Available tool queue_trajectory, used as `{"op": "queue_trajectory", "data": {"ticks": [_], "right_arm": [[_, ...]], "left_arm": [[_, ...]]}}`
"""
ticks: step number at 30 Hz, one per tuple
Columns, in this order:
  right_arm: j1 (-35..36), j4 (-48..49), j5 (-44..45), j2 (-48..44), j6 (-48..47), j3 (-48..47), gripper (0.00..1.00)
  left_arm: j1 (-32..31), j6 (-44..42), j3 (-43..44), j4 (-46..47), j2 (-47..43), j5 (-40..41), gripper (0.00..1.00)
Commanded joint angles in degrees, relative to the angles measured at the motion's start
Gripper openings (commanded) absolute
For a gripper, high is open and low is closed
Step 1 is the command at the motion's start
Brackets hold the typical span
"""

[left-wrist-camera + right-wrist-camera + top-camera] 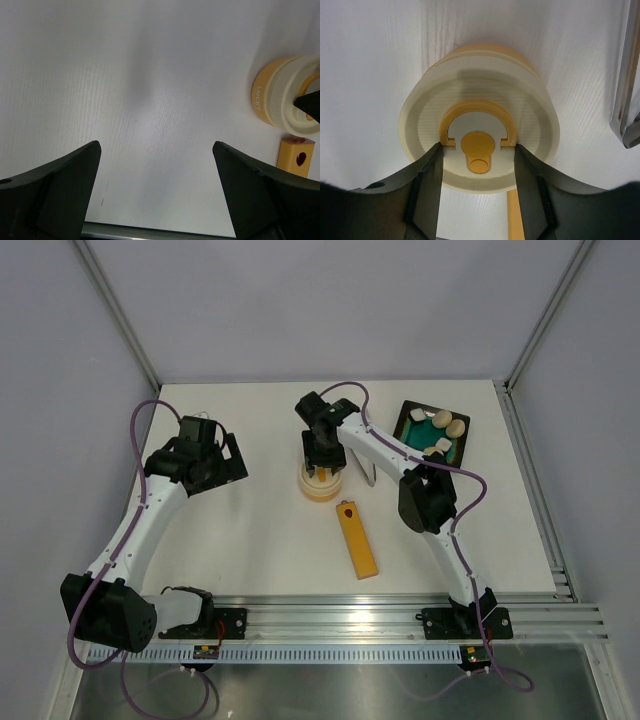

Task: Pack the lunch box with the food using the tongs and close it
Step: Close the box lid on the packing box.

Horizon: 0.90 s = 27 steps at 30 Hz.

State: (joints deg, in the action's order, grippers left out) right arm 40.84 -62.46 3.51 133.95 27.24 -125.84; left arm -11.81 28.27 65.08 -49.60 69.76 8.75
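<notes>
grey walls close in a white tabletop (250, 540). the lunch box (322, 483) stands mid-tabletop with its lid (480, 125) seated on it. the right tool (479, 149) is half closed straight over it, fingers pressed to both ends of the lid's orange arch handle. the tongs (626, 75) lie just beside it on the right; food (448, 426) sits well apart in the black tray (408, 412). whichever way the lid must go, move it plumb and level, so the bowl neither drags nor tips. the left tool (156, 150), wide open and empty, hovers off to the left and could steady the bowl.
</notes>
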Motion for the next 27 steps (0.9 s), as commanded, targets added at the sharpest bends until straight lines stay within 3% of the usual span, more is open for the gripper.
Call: {"op": "queue_trajectory", "data": {"ticks": [1,27], "right_arm": [[0.8,0.4,0.0,1.1,0.4,-3.1,0.37],[3.2,-0.8,6.8,4.7,0.4,-2.9,0.38]], "left_arm": [[0.4,-0.6,-0.2,2.1,-1.3,-1.0,0.99],[0.3,-0.6,-0.4,2.1,-1.4,-0.8,0.99]]}}
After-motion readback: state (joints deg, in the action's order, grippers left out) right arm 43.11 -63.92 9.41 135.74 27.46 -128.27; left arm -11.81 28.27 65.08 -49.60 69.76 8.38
